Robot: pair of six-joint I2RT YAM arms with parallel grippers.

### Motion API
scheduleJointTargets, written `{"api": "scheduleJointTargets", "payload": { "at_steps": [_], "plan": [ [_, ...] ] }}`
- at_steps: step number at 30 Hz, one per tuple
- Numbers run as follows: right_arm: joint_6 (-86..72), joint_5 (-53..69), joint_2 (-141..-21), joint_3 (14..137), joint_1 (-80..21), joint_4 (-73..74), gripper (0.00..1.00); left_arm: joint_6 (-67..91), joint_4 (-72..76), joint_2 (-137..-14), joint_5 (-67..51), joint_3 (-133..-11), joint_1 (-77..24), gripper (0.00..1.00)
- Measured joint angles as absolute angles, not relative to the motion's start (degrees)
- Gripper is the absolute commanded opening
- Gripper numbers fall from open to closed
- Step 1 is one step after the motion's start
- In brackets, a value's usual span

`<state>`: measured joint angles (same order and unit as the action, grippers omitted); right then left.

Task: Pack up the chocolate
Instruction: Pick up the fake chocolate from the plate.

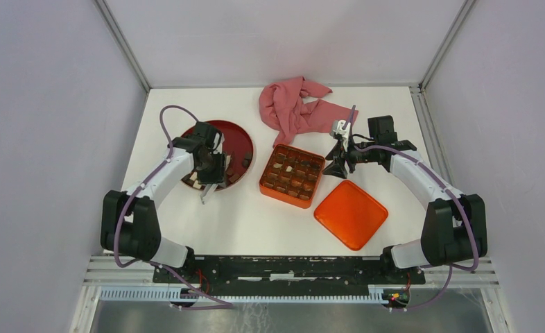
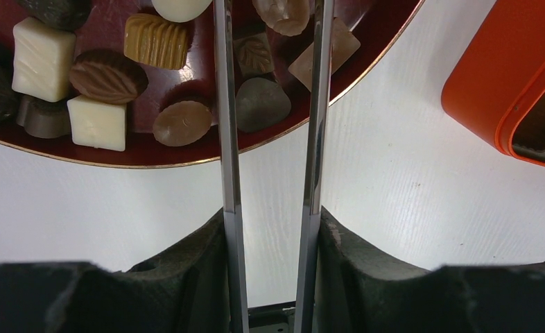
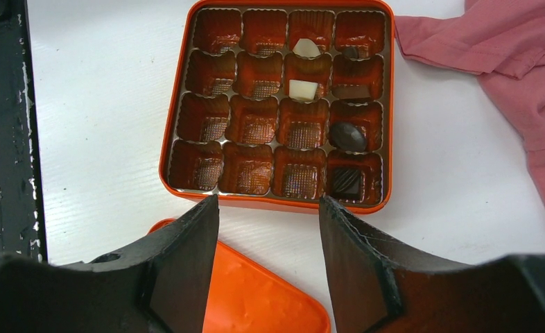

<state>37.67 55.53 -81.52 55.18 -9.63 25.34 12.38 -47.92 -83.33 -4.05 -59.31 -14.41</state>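
1. Chocolate (image 2: 263, 104) sits on plate (image 2: 117, 149), between the parted, empty blades of left end effector (image 2: 270, 41); close gently, centred.
2. Right end effector (image 3: 268, 229) hovers part open, empty, near tin (image 3: 277, 201); aim for a vacant cell.

Chocolates (image 2: 107, 75) on dark-red plate (image 2: 190, 83) with thin gold rim: cream-white cubes, a tan ridged piece, dark and milk brown ones, some with leaf-vein pattern. Orange tin (image 3: 277, 202) holds glossy copper-brown gridded tray (image 3: 278, 104) with ribbed cups, a few cream and dark brown pieces inside, one striped; lid (image 1: 350, 214) plain orange. Cloth (image 1: 294, 107) pink, table (image 1: 242, 215) white.
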Motion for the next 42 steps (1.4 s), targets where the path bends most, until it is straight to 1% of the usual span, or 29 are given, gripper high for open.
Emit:
{"api": "scheduleJointTargets", "payload": {
  "at_steps": [10,11,12,13,14,15,33,42],
  "plan": [
    [37.8,55.5,-81.5,55.2,-9.6,25.4,0.61,12.4,-47.9,-84.7,-2.7,-59.3,-15.5,0.41],
    [37.8,55.5,-81.5,55.2,-9.6,25.4,0.61,12.4,-47.9,-84.9,-2.5,-59.3,-15.7,0.38],
    [37.8,55.5,-81.5,55.2,-9.6,25.4,0.61,12.4,-48.0,-85.1,-2.3,-59.3,-15.8,0.28],
    [37.8,55.5,-81.5,55.2,-9.6,25.4,0.61,12.4,-48.0,-85.1,-2.1,-59.3,-15.9,0.13],
    [37.8,55.5,-81.5,55.2,-9.6,25.4,0.61,12.4,-48.1,-85.2,-1.9,-59.3,-16.0,0.03],
    [37.8,55.5,-81.5,55.2,-9.6,25.4,0.61,12.4,-48.2,-85.2,-1.8,-59.4,-16.1,0.02],
    [38.0,55.7,-81.5,55.4,-9.6,25.4,0.61,12.4,-49.3,-84.8,-1.3,-60.6,-16.2,0.02],
    [38.1,55.7,-81.5,55.5,-9.6,25.4,0.61,12.4,-49.6,-82.8,1.2,-61.6,-16.2,0.02]
  ]
}}
